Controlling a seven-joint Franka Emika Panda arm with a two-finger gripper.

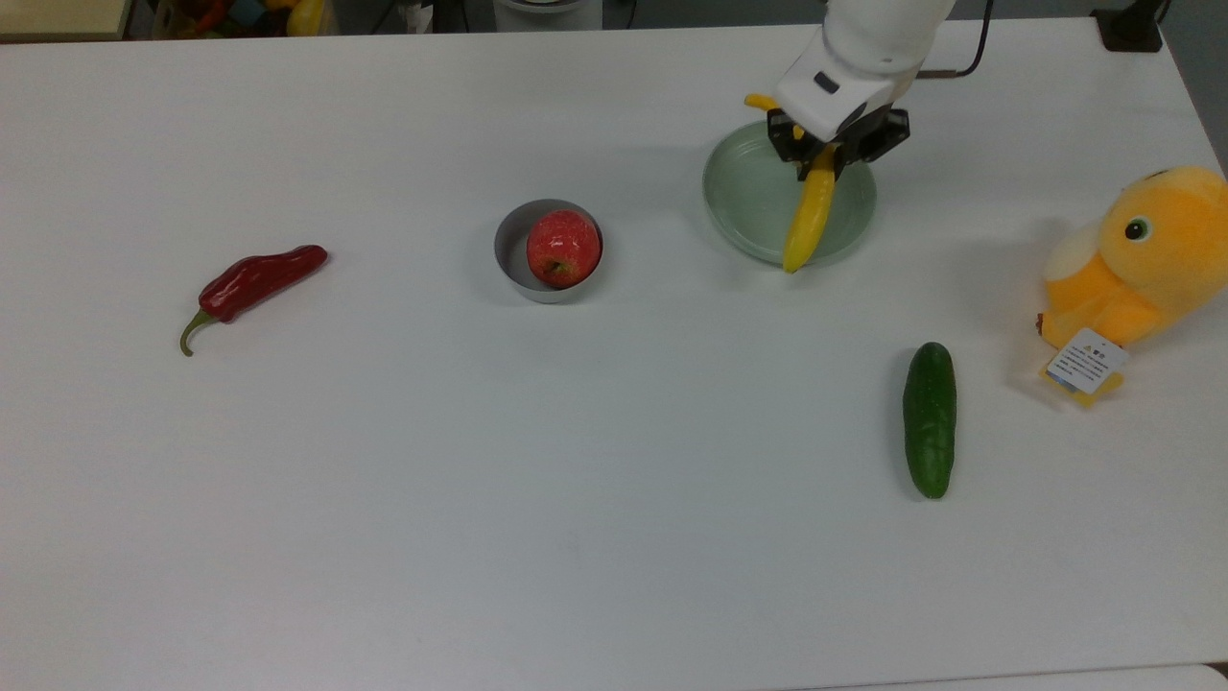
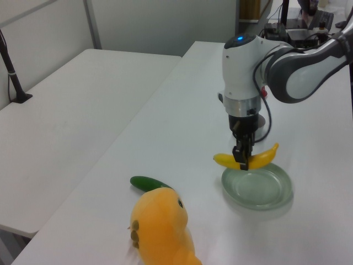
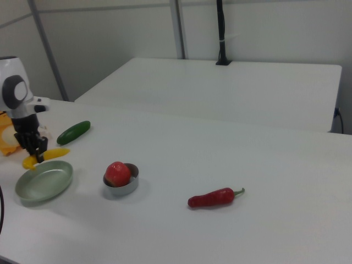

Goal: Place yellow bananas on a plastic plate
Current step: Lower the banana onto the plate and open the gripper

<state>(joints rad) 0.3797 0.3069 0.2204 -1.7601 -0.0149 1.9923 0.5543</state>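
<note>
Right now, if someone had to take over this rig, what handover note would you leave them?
Gripper: shut on the banana, gripping it near the middle, held roughly level.
Banana: in the air above the green plate, not resting on it; the left view shows a gap beneath it.
Elsewhere on the table: apple in the grey bowl, red chili pepper, cucumber, plush toy.
Done: banana picked up and brought over the plate.
Left: lower it onto the plate, open the gripper, lift clear.

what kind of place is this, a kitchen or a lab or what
Most likely a robotics lab, not a kitchen: a robot arm's gripper holds a banana above a plate on a plain white table, with a plush toy beside it.
</note>
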